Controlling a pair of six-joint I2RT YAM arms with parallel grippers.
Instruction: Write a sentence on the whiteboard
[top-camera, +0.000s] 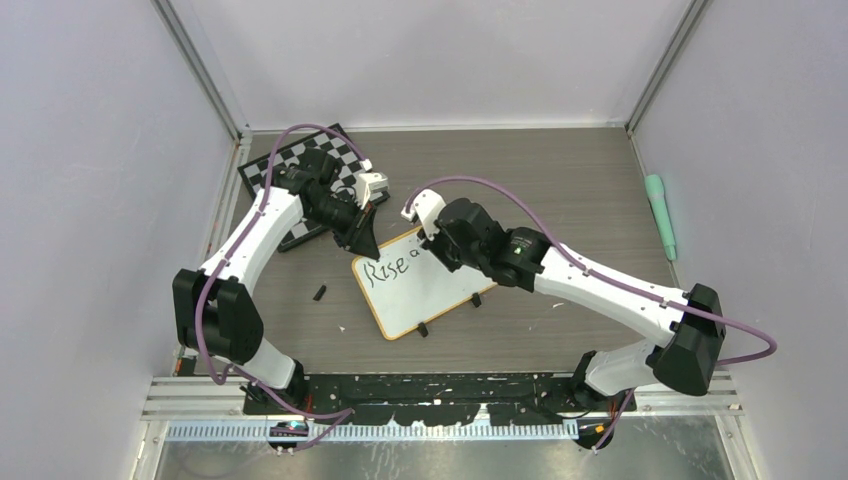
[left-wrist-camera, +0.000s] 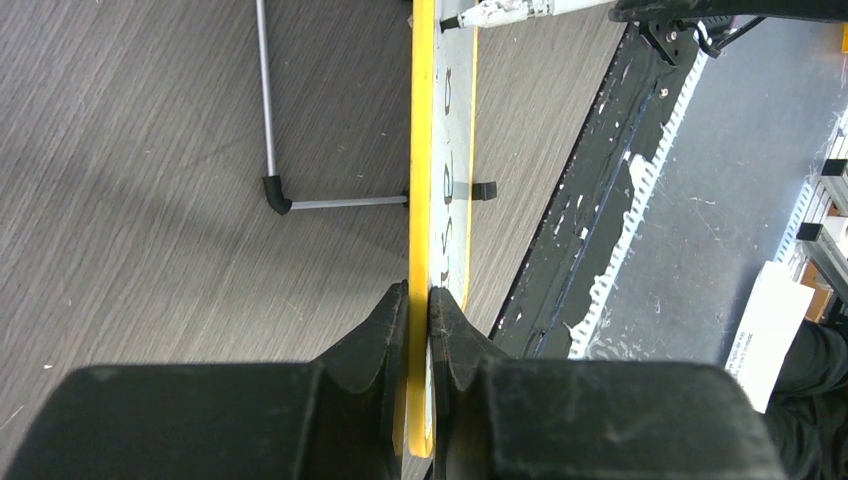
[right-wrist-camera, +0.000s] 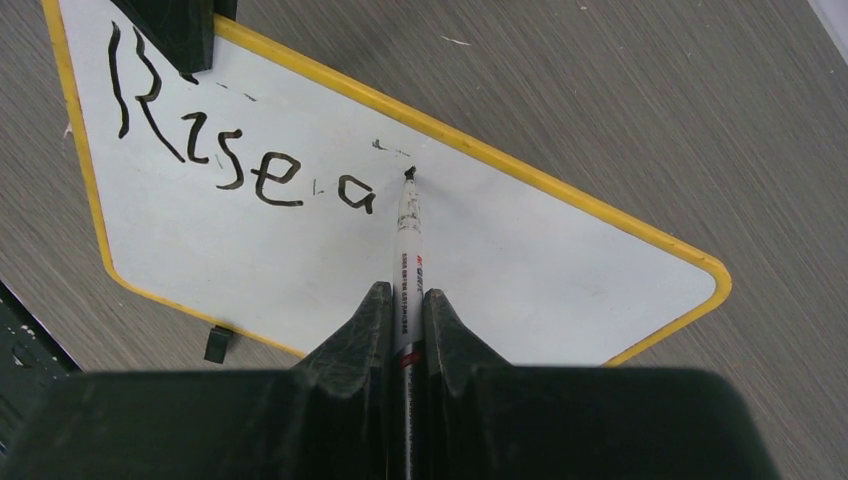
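Observation:
The whiteboard (top-camera: 425, 290) with its yellow rim lies tilted mid-table; it also shows in the right wrist view (right-wrist-camera: 500, 260) and edge-on in the left wrist view (left-wrist-camera: 423, 150). The sentence (right-wrist-camera: 235, 150) reads "Rise a" in black marker. My left gripper (left-wrist-camera: 419, 300) is shut on the board's far left corner rim (top-camera: 362, 245). My right gripper (right-wrist-camera: 405, 300) is shut on a white marker (right-wrist-camera: 407, 235); its black tip touches the board just right of the "a". In the top view the right gripper (top-camera: 440, 240) is over the board's upper edge.
A black-and-white chessboard (top-camera: 300, 165) lies at the back left under the left arm. A green marker-like tube (top-camera: 660, 215) lies at the right wall. A small black piece (top-camera: 319, 293) lies left of the board. A grey stand leg (left-wrist-camera: 268, 120) lies behind the board.

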